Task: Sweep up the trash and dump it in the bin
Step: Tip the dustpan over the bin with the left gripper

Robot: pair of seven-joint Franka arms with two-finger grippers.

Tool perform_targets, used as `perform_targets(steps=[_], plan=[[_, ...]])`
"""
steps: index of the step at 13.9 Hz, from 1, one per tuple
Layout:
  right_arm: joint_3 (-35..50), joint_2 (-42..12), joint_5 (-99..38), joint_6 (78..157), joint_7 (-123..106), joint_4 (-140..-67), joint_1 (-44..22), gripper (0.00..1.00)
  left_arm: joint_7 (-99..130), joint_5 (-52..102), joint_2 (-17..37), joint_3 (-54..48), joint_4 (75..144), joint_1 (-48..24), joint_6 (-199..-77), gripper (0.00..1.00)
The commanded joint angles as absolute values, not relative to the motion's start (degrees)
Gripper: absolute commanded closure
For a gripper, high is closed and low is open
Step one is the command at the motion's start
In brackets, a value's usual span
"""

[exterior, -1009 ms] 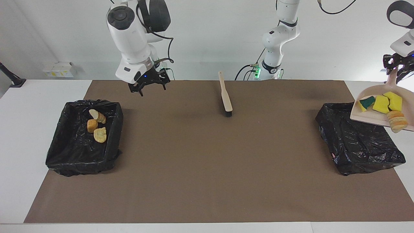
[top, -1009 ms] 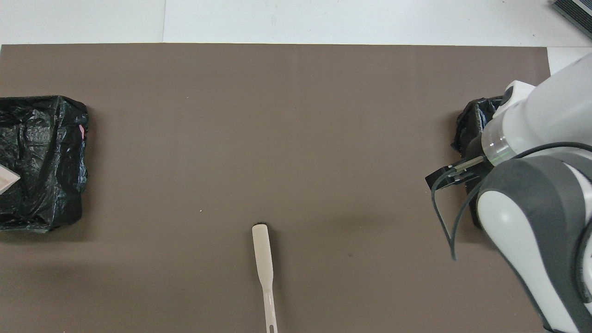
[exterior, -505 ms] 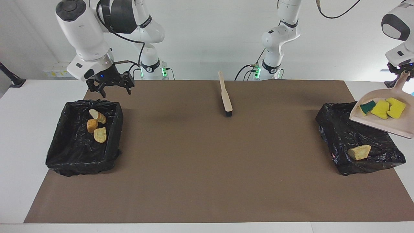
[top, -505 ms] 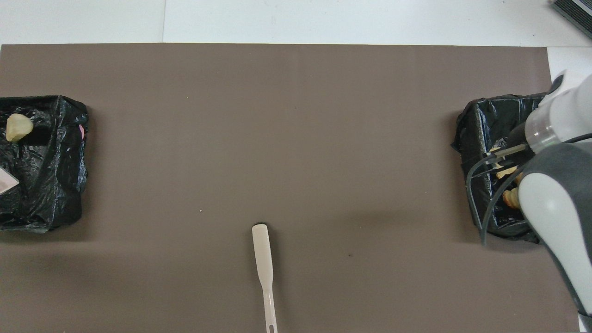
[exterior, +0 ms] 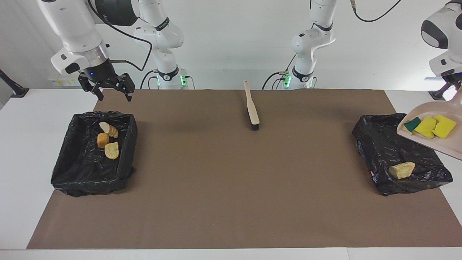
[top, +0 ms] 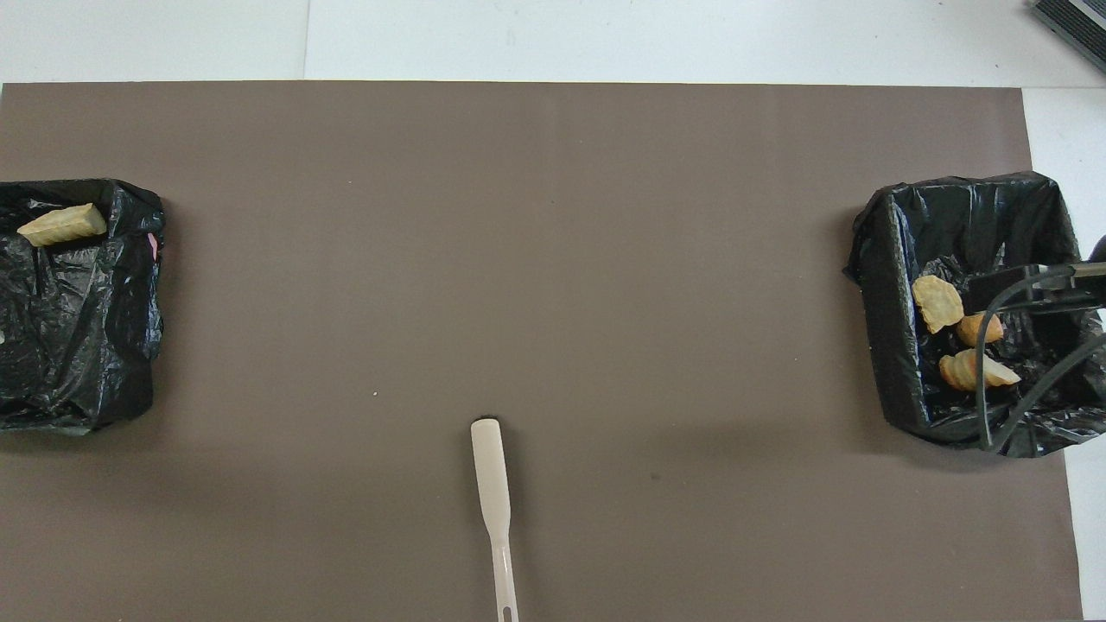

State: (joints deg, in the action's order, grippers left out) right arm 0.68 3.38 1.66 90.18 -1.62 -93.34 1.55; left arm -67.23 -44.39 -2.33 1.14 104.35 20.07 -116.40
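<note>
The brown mat [exterior: 231,169] lay swept bare, and the action had moved to the bin [exterior: 400,155] at the left arm's end. A tan lump [exterior: 401,169] that sat at the dustpan's lip a second ago had dropped in. The dustpan [exterior: 438,142] hung tilted over that bin, its handle clenched in the left gripper [exterior: 451,85], three sponge pieces [exterior: 429,127] not yet slid off. The right gripper [exterior: 108,86], jaws wide and empty, had swung out over the table by the other bin [exterior: 94,155], which held three lumps [exterior: 107,140]. The brush [exterior: 251,106] lay idle near the robots.
</note>
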Motion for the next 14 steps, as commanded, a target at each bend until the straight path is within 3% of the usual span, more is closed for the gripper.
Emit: perform_targets(steps=[1,5,11,14], plan=[[0.70,4.13,0.88,91.05,-3.08,-94.92,1.93,0.00,-68.29,-47.46,-0.53,1.93,102.66,18.55,-120.74,1.00],[0.79,4.31,0.62,90.44,-3.08,-95.01,1.76,0.00,-68.73,-47.81,0.70,2.02,102.92,18.11,-126.29,1.00],[0.97,6.32,0.44,89.47,-2.46,-97.72,1.67,0.00,-69.52,-61.16,0.70,1.76,102.66,14.42,-125.60,1.00],[1.14,6.24,0.44,90.00,-2.02,-97.74,1.58,0.00,-68.99,-59.95,1.05,1.67,102.22,14.41,-125.95,1.00]])
